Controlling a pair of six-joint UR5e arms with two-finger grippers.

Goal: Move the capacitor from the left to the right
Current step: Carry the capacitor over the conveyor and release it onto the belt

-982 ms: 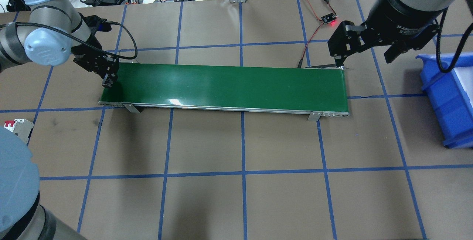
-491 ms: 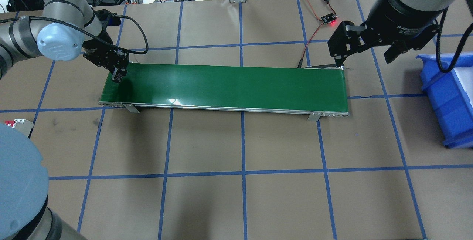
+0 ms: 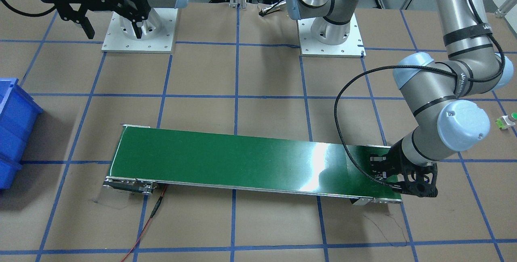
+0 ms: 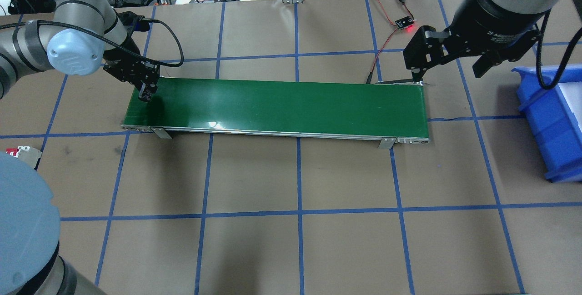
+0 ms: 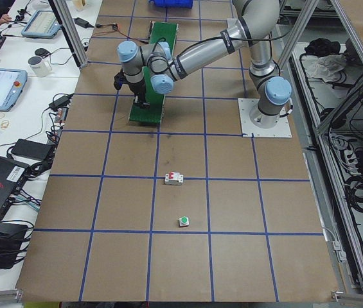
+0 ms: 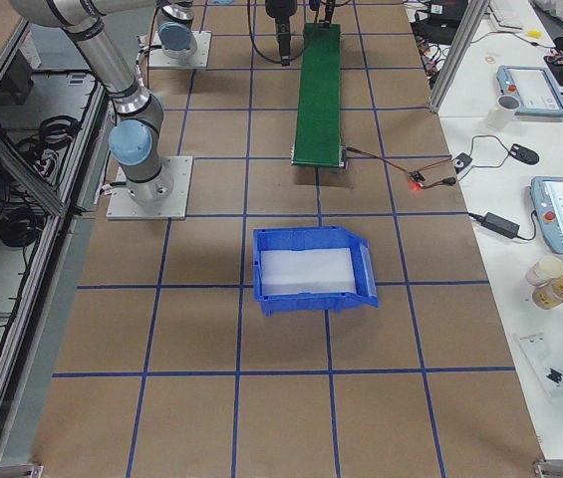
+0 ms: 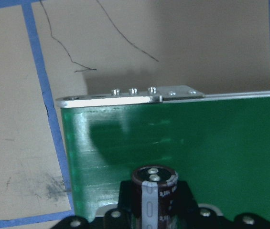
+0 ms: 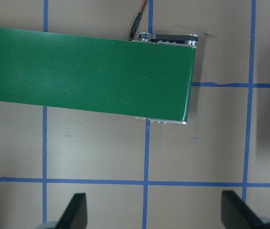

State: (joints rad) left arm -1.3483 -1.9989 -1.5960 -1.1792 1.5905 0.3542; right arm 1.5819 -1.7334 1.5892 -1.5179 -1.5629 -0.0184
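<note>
The capacitor (image 7: 153,191), a stubby black cylinder with a silvery stripe, is held on its side between the fingers of my left gripper (image 4: 146,92). That gripper hangs just above the left end of the green conveyor belt (image 4: 282,104), near its back edge; it also shows in the front-facing view (image 3: 379,167). My right gripper (image 4: 450,70) is open and empty, high above the table behind the belt's right end. Its two fingers (image 8: 76,210) show wide apart in the right wrist view, with the belt's right end (image 8: 87,71) below.
A blue bin (image 4: 550,117) with a white liner stands at the far right. A white breaker with red switches (image 5: 175,178) and a small green push button (image 5: 184,221) lie on the table left of the belt. A sensor board with a red light (image 4: 404,23) sits behind the belt's right end.
My left gripper has moved right and slightly back with the capacitor, from the belt's left edge to over the belt's left end. The right arm has not moved.
</note>
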